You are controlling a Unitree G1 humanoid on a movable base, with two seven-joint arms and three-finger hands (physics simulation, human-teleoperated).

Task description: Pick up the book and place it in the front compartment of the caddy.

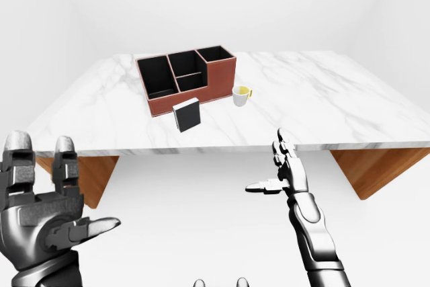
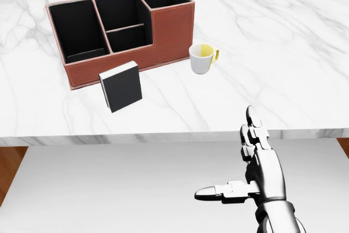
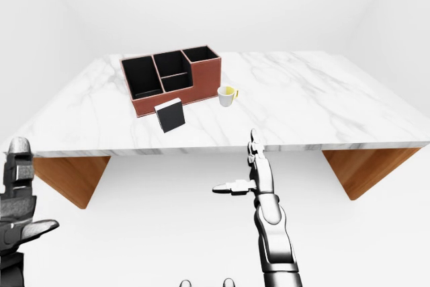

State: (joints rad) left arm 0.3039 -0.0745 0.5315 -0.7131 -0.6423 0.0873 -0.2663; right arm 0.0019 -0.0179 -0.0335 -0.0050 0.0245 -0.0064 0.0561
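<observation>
A black book (image 2: pixel 121 86) with a white page edge stands upright on the marble table (image 2: pixel 283 47), just below the brown caddy (image 2: pixel 122 31) in the head view. The caddy has several black compartments; its low one faces the book. My right hand (image 2: pixel 240 159) hovers open below the table's near edge, fingers up and thumb pointing left, well apart from the book. My left hand (image 1: pixel 64 196) is out of the head view; the left-eye view shows it open at the lower left, far from the table.
A white mug (image 2: pixel 202 58) with a yellow inside stands to the right of the caddy. The table rests on brown wooden supports (image 1: pixel 366 169). White floor and walls surround it.
</observation>
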